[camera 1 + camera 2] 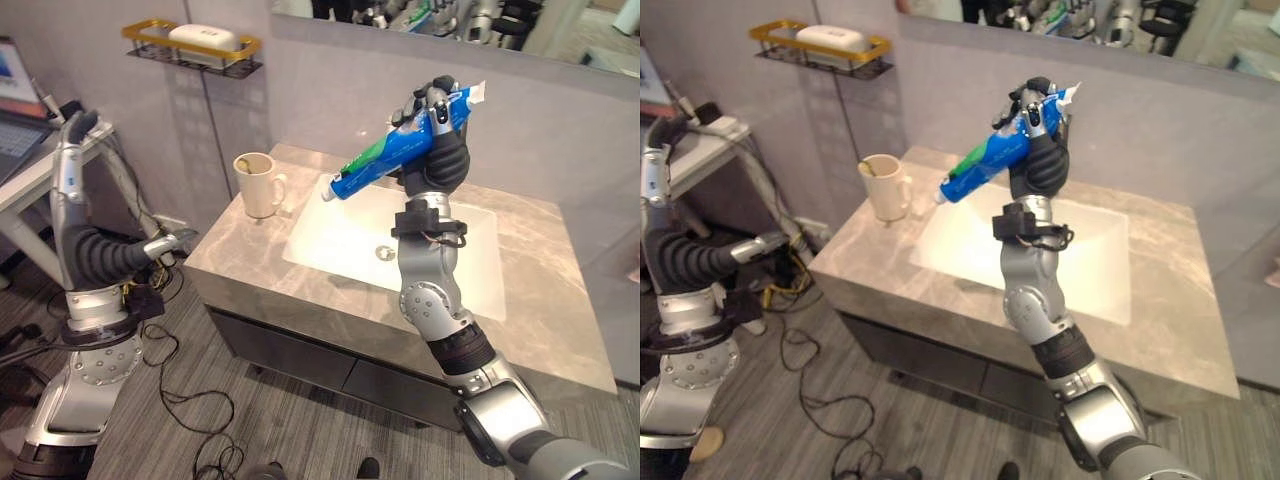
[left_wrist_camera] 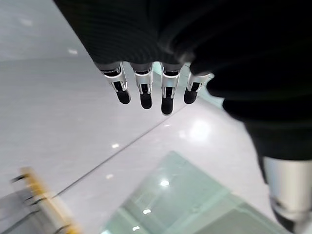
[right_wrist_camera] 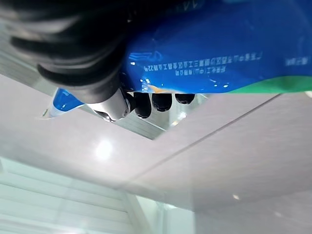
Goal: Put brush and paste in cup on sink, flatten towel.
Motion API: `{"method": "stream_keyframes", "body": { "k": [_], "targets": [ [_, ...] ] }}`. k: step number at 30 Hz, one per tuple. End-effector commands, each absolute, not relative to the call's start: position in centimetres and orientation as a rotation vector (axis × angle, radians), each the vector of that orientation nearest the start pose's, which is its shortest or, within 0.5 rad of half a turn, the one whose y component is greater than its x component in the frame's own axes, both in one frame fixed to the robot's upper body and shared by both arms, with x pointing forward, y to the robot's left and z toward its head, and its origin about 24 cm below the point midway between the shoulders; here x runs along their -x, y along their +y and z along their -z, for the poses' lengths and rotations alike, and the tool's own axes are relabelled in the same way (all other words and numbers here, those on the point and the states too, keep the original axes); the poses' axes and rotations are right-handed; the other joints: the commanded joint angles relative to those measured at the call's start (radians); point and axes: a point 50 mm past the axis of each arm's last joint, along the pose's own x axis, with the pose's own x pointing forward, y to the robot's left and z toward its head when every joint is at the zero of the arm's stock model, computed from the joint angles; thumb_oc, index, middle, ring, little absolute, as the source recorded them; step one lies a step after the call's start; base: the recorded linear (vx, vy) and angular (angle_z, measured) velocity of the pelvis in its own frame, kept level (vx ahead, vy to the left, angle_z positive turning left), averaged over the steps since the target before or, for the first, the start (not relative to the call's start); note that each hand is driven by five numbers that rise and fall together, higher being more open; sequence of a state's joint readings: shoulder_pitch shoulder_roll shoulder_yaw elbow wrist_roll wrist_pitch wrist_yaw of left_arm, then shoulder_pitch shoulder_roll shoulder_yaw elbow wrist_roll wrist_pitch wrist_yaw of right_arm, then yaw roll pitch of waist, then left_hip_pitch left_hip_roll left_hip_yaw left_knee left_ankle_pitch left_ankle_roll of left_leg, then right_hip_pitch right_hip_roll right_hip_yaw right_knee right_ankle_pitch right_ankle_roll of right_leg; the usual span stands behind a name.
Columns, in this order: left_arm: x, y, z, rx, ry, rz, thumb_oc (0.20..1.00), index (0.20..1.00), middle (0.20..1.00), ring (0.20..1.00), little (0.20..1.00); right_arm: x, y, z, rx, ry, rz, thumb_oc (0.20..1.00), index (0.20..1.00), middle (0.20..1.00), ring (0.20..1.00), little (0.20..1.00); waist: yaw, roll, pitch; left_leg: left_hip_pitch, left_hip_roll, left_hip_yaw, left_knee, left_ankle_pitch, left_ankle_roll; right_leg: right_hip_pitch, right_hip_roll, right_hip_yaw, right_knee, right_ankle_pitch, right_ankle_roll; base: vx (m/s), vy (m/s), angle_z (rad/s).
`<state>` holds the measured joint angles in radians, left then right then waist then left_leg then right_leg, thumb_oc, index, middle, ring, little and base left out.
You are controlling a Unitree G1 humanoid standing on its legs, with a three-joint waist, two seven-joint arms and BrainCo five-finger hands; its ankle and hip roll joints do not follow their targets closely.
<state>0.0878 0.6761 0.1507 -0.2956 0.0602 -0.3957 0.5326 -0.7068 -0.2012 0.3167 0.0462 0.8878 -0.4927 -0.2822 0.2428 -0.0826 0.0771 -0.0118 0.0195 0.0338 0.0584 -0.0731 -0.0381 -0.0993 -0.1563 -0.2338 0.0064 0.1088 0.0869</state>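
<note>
My right hand (image 1: 438,148) is raised above the sink basin (image 1: 345,245) and is shut on a blue and green toothpaste tube (image 1: 395,155). The tube slants, with its cap end low toward the left and its crimped end high. In the right wrist view the tube (image 3: 219,48) lies across the curled fingers (image 3: 158,101). A cream cup (image 1: 259,184) with a handle stands upright on the counter's left end, with something small and brownish at its rim. My left hand (image 1: 70,150) is held up far off to the left, its fingers (image 2: 146,92) straight and holding nothing.
The grey marble counter (image 1: 545,300) has a drawer front below. A gold wire shelf (image 1: 195,45) with a white object hangs on the wall at the back left. A mirror (image 1: 520,25) runs above the sink. A desk (image 1: 25,170) stands by my left arm.
</note>
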Motion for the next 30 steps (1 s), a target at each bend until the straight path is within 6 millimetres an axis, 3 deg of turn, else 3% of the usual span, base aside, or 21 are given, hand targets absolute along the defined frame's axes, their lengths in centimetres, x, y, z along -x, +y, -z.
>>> {"method": "stream_keyframes", "body": {
  "k": [1,7,12,13,19,30],
  "targets": [
    [-20.0,26.1,-18.4,-0.54,-0.757,-0.262,1.0,1.0,1.0,1.0,1.0,-30.2,-11.2,-30.9,-0.717,-1.009,-0.267,0.2,0.2,0.2,0.2,0.2,0.045,-0.044,-0.029,-0.083,-0.045,-0.061,0.067,-0.013,0.037,0.134,-0.142,0.003,0.062,-0.006,0.109,0.0,0.034,0.25],
    [-18.9,28.4,-12.8,-0.48,-0.381,-0.187,1.0,1.0,1.0,1.0,1.0,-31.0,-14.0,-34.0,-0.483,-1.096,-0.17,0.2,0.2,0.2,0.2,0.2,0.124,-0.065,-0.007,-0.137,-0.072,-0.117,0.068,0.001,0.039,0.158,-0.152,-0.073,0.026,0.033,0.124,0.01,-0.01,0.39],
    [-18.3,29.7,-8.8,-0.51,-0.126,-0.107,1.0,1.0,1.0,1.0,1.0,-31.6,-15.9,-36.5,-0.346,-1.133,-0.079,0.2,0.2,0.2,0.2,0.2,0.16,-0.067,0.01,-0.192,-0.09,-0.164,0.059,0.032,0.035,0.163,-0.15,-0.13,-0.006,0.055,0.132,0.0,-0.035,0.41],
    [-17.8,30.1,-7.2,-0.51,-0.03,-0.086,1.0,1.0,1.0,1.0,1.0,-31.9,-16.2,-37.1,-0.299,-1.131,-0.063,0.2,0.2,0.2,0.2,0.2,0.17,-0.065,0.018,-0.203,-0.09,-0.175,0.057,0.036,0.032,0.163,-0.146,-0.145,-0.012,0.054,0.134,0.01,-0.027,0.3],
    [-16.8,30.8,-4.6,-0.485,0.117,-0.082,1.0,1.0,1.0,1.0,1.0,-32.5,-16.9,-38.9,-0.189,-1.13,-0.002,0.2,0.2,0.2,0.2,0.2,0.185,-0.069,0.029,-0.236,-0.095,-0.211,0.023,0.07,0.026,0.155,-0.136,-0.178,-0.033,0.061,0.137,0.0,-0.018,0.17],
    [-16.7,30.1,-3.6,-0.441,0.155,-0.054,1.0,1.0,1.0,1.0,1.0,-33.7,-16.9,-39.4,-0.171,-1.088,0.029,0.2,0.2,0.2,0.2,0.2,0.195,-0.074,0.034,-0.255,-0.101,-0.232,-0.018,0.097,0.027,0.139,-0.135,-0.19,-0.052,0.079,0.142,0.0,-0.001,0.12]
  ]
}}
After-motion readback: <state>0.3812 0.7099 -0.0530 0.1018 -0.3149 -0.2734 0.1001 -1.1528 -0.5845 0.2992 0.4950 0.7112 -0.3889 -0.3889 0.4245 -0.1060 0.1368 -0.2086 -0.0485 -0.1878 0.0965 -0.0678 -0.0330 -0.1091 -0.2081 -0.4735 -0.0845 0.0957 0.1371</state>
